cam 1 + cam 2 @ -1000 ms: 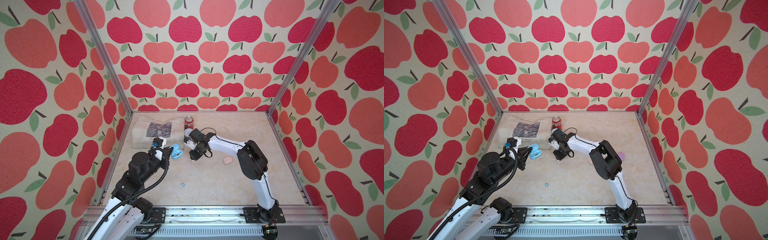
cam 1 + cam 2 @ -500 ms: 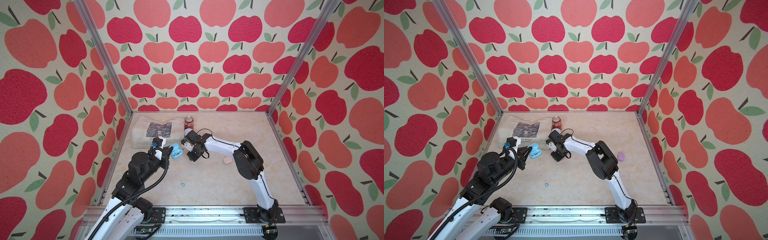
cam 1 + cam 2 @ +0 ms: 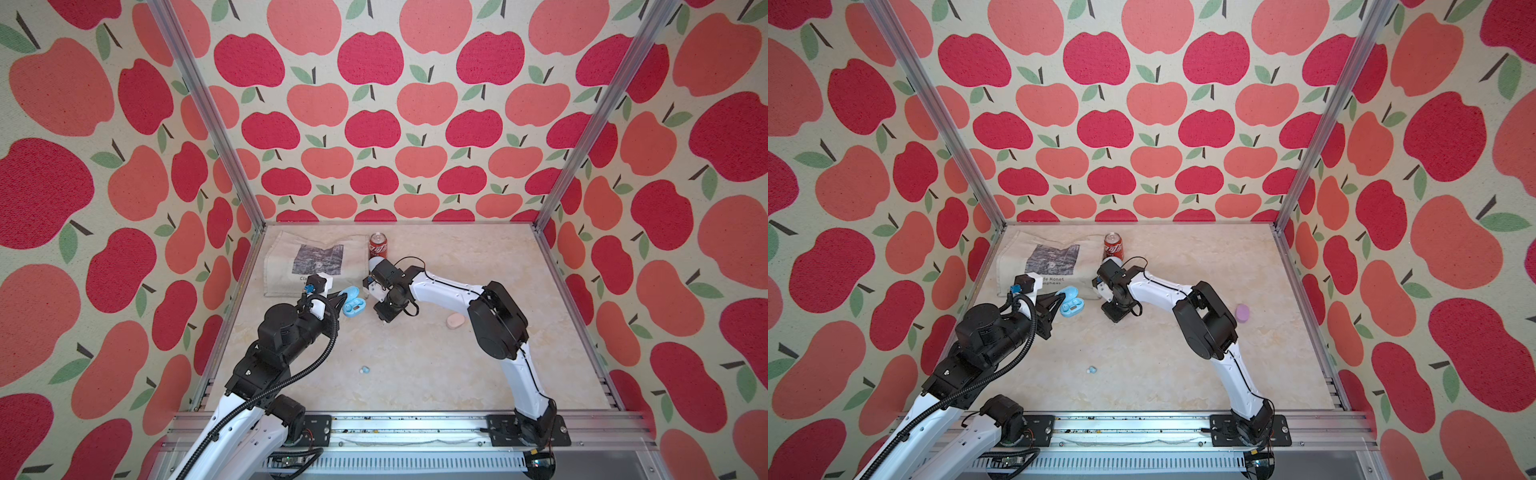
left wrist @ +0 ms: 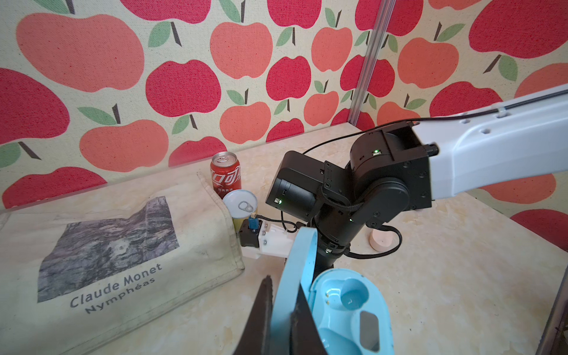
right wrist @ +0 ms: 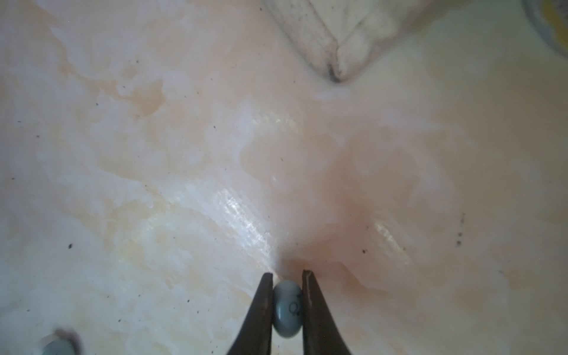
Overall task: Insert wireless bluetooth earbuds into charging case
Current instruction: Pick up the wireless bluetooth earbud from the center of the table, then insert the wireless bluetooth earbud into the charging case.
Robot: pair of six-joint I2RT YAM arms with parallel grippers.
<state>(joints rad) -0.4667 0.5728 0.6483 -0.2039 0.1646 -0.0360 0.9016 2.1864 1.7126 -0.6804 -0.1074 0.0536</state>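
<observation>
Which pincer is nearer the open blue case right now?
Left. The left pincer is clamped on the raised lid of the blue case; the right pincer stands beside it, apart, pinching a blue earbud.

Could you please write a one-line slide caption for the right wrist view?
Right gripper pinches a light blue earbud over the marbled tabletop.

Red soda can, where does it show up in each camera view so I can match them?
Both top views: the red soda can stands upright near the back wall, beside a corner of the tote bag.
Left wrist: upright behind the silver-topped can.
Right wrist: not in it.
Shared landmark: the tote bag, whose corner alone shows in the right wrist view.
</observation>
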